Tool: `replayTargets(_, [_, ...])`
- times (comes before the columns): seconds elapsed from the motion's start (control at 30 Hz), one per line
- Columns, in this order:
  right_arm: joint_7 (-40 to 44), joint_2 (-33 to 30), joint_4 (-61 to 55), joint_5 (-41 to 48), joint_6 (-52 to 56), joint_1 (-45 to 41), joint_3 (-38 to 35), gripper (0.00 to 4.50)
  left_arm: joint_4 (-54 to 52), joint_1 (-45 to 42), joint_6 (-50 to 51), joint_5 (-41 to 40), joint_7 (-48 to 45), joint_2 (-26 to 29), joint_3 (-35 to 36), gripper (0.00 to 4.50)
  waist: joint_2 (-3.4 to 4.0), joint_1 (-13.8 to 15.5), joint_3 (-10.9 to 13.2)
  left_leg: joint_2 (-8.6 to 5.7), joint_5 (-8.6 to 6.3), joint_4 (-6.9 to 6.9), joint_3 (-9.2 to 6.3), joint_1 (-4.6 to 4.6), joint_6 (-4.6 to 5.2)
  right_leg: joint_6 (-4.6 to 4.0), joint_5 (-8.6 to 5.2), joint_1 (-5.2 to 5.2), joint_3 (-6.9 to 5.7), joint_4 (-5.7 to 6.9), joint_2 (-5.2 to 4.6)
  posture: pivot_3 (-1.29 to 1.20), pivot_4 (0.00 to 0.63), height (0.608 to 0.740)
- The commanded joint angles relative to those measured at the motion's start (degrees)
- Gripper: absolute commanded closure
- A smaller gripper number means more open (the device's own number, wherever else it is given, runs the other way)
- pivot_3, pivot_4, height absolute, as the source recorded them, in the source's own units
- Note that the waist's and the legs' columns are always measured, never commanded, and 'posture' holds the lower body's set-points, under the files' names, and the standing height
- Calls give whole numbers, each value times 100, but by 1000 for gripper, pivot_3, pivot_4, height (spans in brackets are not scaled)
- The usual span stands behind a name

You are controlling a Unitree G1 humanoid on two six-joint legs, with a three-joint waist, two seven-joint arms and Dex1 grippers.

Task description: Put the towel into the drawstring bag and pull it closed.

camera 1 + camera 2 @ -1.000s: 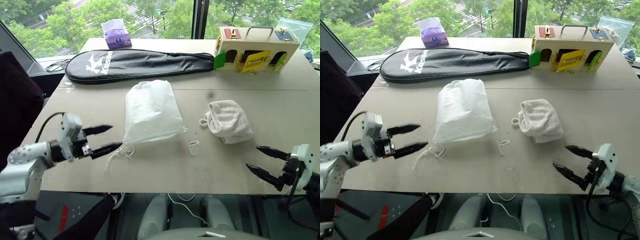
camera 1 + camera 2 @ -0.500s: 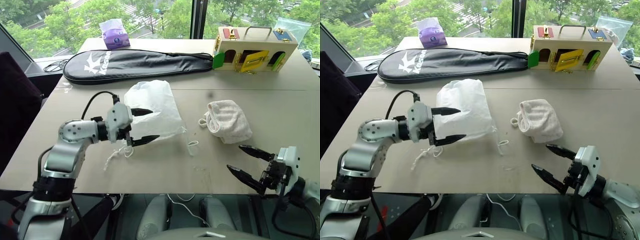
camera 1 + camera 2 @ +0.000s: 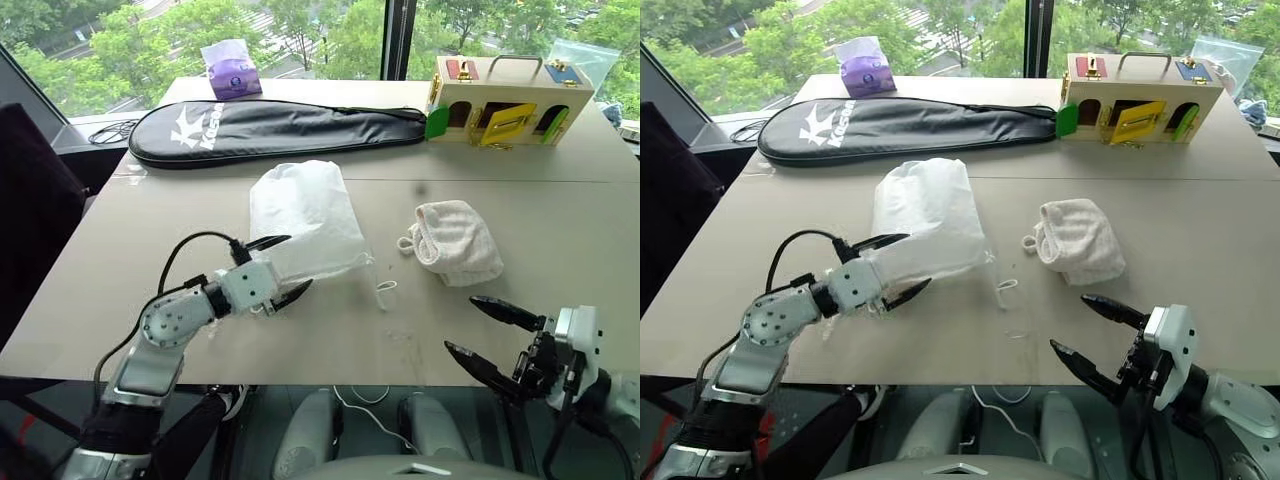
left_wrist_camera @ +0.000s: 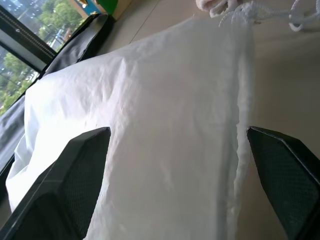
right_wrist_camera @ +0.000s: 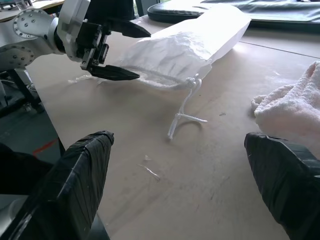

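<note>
– Where is the drawstring bag [image 3: 302, 222] found relative to the left gripper [image 3: 285, 268]?

– Flat on the table [image 3: 560, 200], left of centre, with its mouth at the near end. The gripper's 2 fingers are spread wide at the bag's near left corner, 1 finger [image 3: 264, 243] set over the fabric and 1 [image 3: 296, 292] at the gathered mouth edge; nothing is pinched.

– And the towel [image 3: 458, 241]?

– It is seen right of the bag, well apart from it, crumpled. The right gripper [image 3: 489, 335] is held at the near right table edge, its 2 fingers spread and empty, the towel lying beyond them. A white cord [image 3: 385, 290] is laid between bag and towel.
</note>
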Motion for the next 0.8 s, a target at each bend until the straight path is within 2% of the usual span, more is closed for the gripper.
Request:
replayTargets(0.03, [21,-44,-118,84,-101,-4,-132,0,204,95,-817,450,571,-73,63,15,-5,8,-3,0,0,0,-1,0,0,0,0,0,-1,0,-2,0,150,740])
replayTargets(0.27, [-12,-131,-158,224,30,-20,-230,0,234,265,-1793,2236,2287,-282,55,15,-14,11,-9,-5,0,0,-1,-2,0,1,1,2,-5,-1,-13,0,150,740])
replayTargets(0.43, [3,-224,-181,318,82,48,-329,0,18,454,-1567,3209,3255,-390,162,15,-15,4,-10,-4,0,0,-1,-1,0,1,1,2,-5,-1,-13,0,150,740])
replayTargets(0.53, [15,-281,-144,372,110,21,-396,0,7,524,-1357,3507,3550,-407,139,15,-16,5,-11,-4,0,0,-1,-1,0,2,1,2,-6,-1,-13,0,150,740])
replayTargets(0.8, [76,-346,-36,408,112,-43,-441,0,-144,432,-1170,3475,3894,-490,59,15,-17,5,-12,-4,0,0,-2,-2,0,2,1,2,-8,0,-14,0,150,740])
